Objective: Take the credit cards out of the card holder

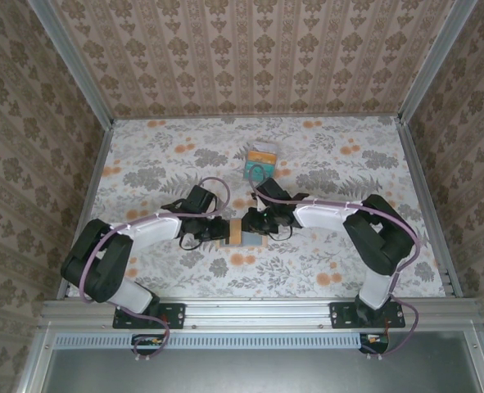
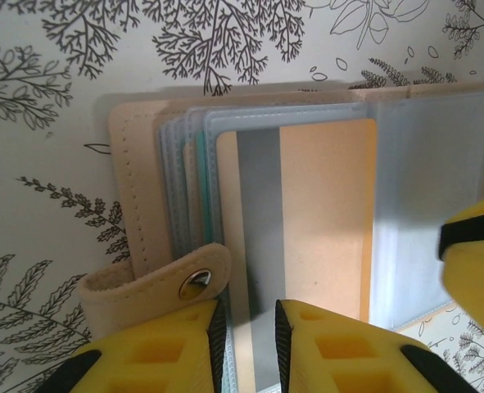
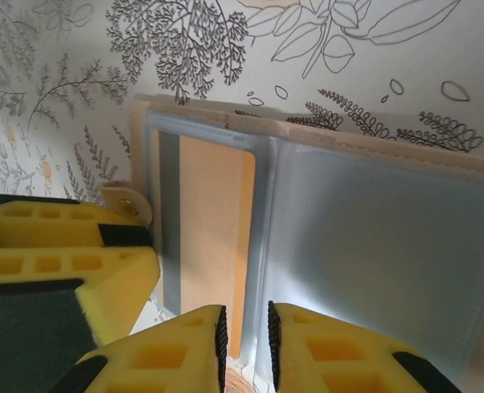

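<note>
Currently the card holder lies open and flat on the floral worktop, near the front edge and midway between the two arms, with its clear sleeves facing up and its snap tab folded out at the left side. An orange card with a grey stripe sits in the top sleeve, and a teal edge peeks from the sleeve stack behind it. The left gripper is narrow, poised over the near part of the orange card where the grey stripe runs between its pads. The right gripper is also narrow, poised over the card holder at the fold between two sleeves. The grippers sit just beside each other. Two loose cards, teal and orange, lie stacked farther back on the worktop, well apart from the card holder.
</note>
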